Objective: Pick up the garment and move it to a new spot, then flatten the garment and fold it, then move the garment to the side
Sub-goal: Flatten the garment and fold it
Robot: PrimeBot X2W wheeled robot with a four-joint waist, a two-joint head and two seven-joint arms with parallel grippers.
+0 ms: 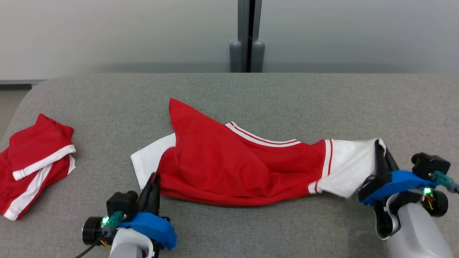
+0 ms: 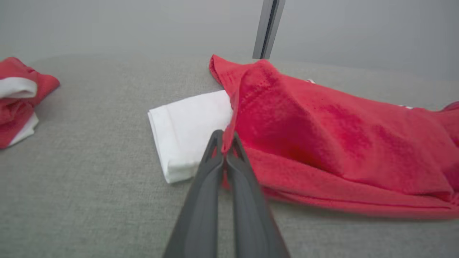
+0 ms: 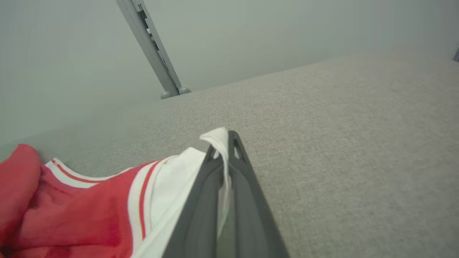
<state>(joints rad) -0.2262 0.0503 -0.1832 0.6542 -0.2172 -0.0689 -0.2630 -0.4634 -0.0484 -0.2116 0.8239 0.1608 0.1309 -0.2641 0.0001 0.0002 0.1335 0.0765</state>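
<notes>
Grey table: L end effector clamped on garment, R end effector clamped on its sleeve.

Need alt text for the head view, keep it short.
A red shirt with white sleeves lies crumpled and stretched across a grey fabric table. The left end effector is shut on its red cloth beside one sleeve, and the right end effector is shut on the other sleeve. A second red-and-white garment sits at the table's far left.

Left gripper low at the left, right gripper far right, both pinched tight, arms wide apart.
</notes>
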